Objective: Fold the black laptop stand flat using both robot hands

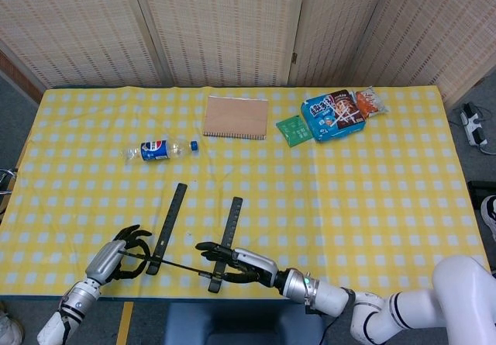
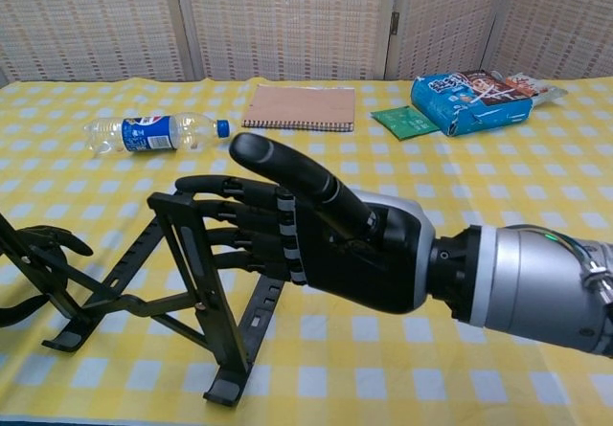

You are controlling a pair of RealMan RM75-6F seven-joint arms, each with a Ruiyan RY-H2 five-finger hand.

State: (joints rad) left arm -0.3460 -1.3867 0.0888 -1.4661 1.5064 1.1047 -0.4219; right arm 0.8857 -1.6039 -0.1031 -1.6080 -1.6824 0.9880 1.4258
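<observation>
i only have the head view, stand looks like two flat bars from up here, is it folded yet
Observer: No. In the chest view the black laptop stand is raised, its crossed legs propping the bars up off the tablecloth.
Operator: where is my right hand on it
Observer: The right hand has its fingers laid against the upper part of the nearer bar, thumb up and free.
Operator: and the left
Observer: The left hand is mostly cut off at the frame edge; its fingers curl low by the far bar. A firm grip cannot be confirmed.
</observation>
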